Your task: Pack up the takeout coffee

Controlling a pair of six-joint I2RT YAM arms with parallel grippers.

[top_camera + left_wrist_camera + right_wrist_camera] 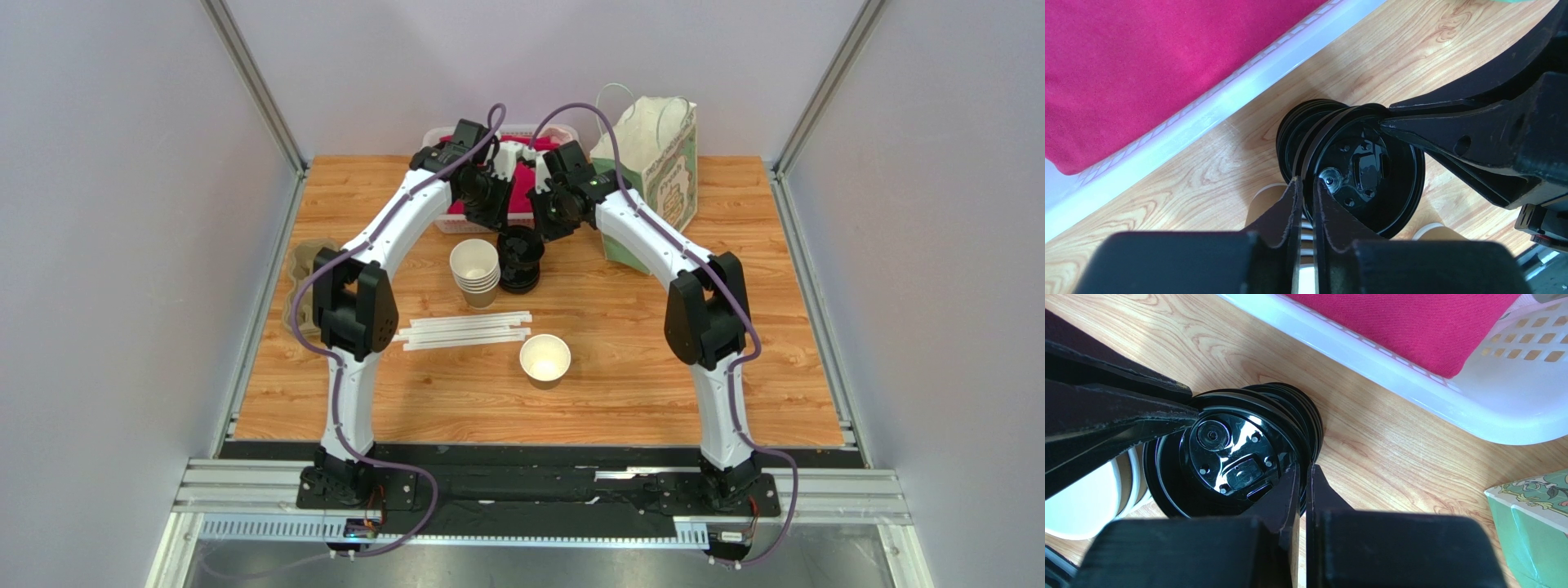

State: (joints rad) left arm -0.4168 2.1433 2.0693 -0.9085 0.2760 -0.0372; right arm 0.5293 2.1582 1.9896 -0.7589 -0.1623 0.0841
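Cups came in two groups: one single paper cup (545, 359), tan outside and cream inside, stood open and lidless by itself on the near middle of the wooden surface (687, 392). One stack of nested cups (475, 270) stood farther back. Just beside that stack was one pile of black lids (520, 257), glossy round plastic. Its top lid (1358, 165) was tilted away from the rest.

Both arms crowded over the pile, hiding only its back edge from above. The left pincer (1308, 184) was nearly pressed together, pinching the top lid's thin rim. The right pincer (1303, 471) was pressed together on the same lid's rim at the opposite side.

Several white straws (466, 331) lay side by side between the stack and the single cup. Behind the pile sat one white slotted plastic basket (1425, 386) holding a pink cloth (1137, 61), and one green-patterned paper bag (656, 159) with white handles stood upright to its right.
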